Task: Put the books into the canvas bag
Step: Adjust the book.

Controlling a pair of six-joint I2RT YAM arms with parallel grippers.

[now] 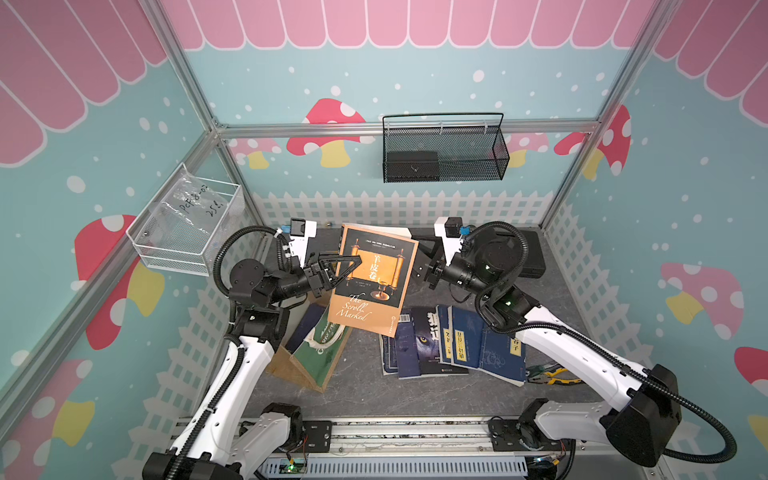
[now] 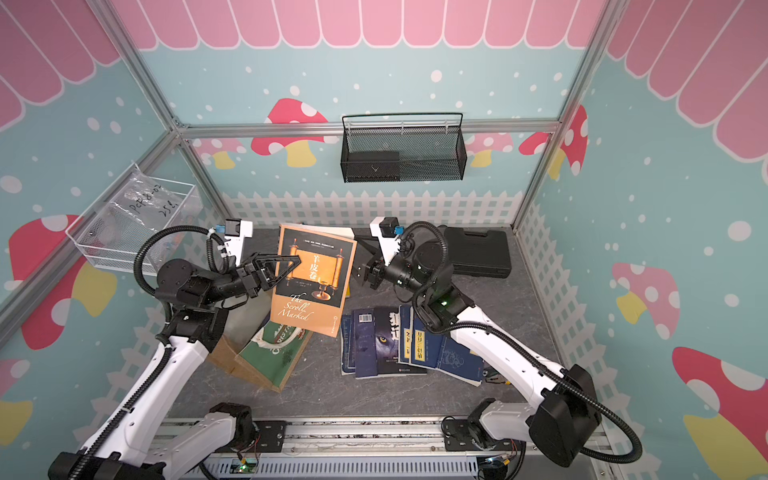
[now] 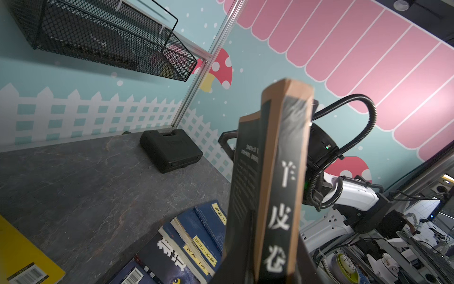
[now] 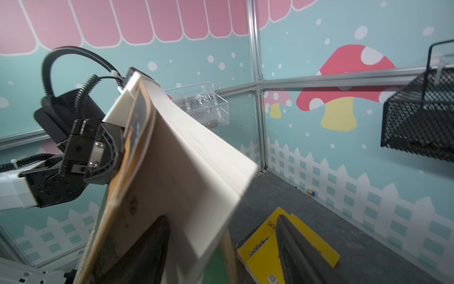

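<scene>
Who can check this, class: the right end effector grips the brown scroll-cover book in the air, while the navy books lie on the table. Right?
Not quite. The left end effector grips the brown scroll-cover book, as both top views show; the right end effector stands open beside it. The navy books do lie on the table.
</scene>
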